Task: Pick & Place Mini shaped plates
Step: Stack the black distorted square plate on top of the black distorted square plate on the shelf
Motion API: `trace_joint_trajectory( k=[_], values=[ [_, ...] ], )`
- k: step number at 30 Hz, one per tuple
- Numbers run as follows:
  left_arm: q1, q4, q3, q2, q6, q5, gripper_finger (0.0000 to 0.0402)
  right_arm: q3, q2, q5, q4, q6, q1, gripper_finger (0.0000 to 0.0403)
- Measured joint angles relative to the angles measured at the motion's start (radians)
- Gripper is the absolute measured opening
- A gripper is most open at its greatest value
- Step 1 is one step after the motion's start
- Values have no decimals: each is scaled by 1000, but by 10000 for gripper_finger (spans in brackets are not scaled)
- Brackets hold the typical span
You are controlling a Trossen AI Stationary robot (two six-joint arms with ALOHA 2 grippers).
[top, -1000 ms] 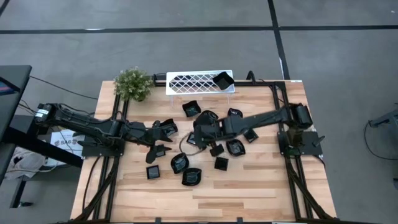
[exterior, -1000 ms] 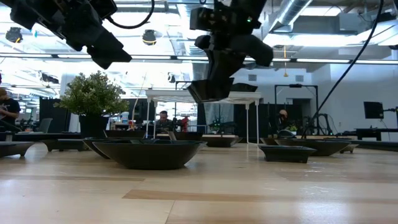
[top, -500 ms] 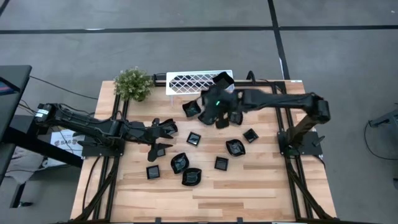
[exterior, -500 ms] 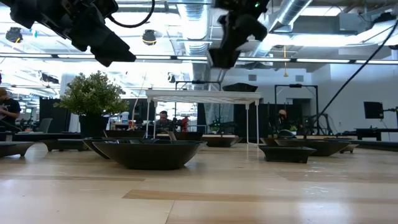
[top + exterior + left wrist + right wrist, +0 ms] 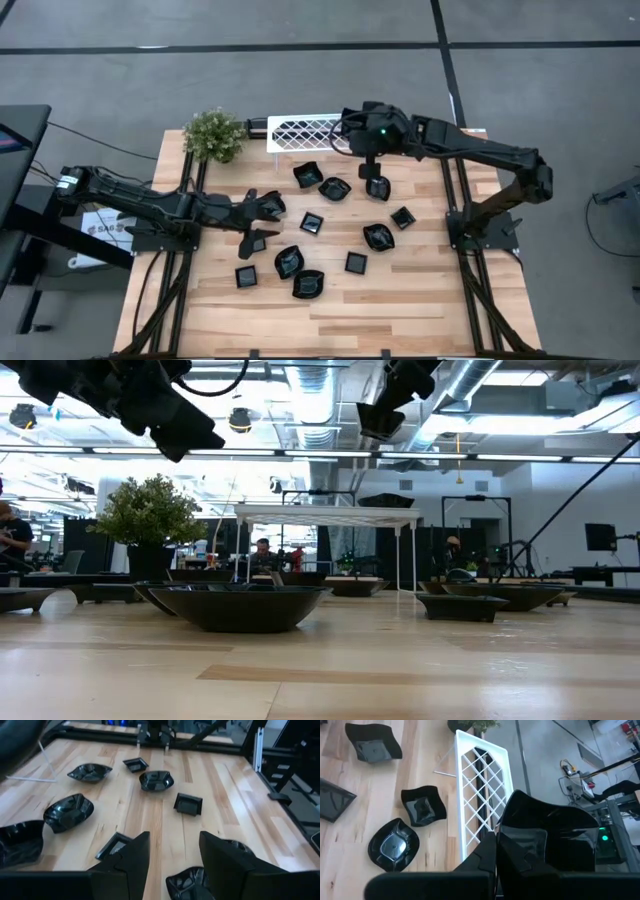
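- Rack (image 5: 310, 132) of white lattice stands along the far edge of the wooden table (image 5: 420, 300), just beside a small potted plant (image 5: 214, 133); everything below is placed against this rack
- right gripper (image 5: 352, 128) hangs above the rack's end farthest from the plant; its fingers are clamped shut on a glossy black square plate (image 5: 547, 837); the right wrist view shows that plate pinched by its rim, with the lattice right under it
- from table height the same gripper (image 5: 385, 405) shows high up, well clear of the tabletop
- loose mini plates lie scattered on the table in front of the rack; a wavy-rimmed plate (image 5: 307, 175) and a rounded plate (image 5: 334, 189) sit nearest the rack; another dish (image 5: 378, 187) lies just beside them, below the right arm
- farther from the rack lie a small square plate (image 5: 312, 222), a square plate (image 5: 403, 217), a rounded bowl-like plate (image 5: 379, 237) and a square plate (image 5: 356, 262)
- farthest from the rack sit three more plates in a cluster (image 5: 289, 263)
- left gripper (image 5: 262, 222) hovers well away from the rack, on the plant's side of the table; its fingers (image 5: 131, 857) are spread apart and grip nothing; plates lie on the wood beyond them
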State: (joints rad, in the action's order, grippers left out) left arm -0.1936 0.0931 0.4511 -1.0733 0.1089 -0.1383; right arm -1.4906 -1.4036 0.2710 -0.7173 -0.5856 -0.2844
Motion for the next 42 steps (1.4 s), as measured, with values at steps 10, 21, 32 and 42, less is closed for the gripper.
trace_joint_trajectory(
  k=[10,21,32,42],
  values=[
    [0,102,0,0,-57,-35,172,0,-17,-4,-4,-112,-54,1],
    [0,110,0,0,-89,-99,172,0,-94,-109,12,-173,-287,1],
    [0,117,0,0,-75,-101,172,0,-229,-140,-17,-200,-323,1],
    [0,118,0,0,-75,-101,172,1,-218,-135,-44,-203,-267,1]
  ],
)
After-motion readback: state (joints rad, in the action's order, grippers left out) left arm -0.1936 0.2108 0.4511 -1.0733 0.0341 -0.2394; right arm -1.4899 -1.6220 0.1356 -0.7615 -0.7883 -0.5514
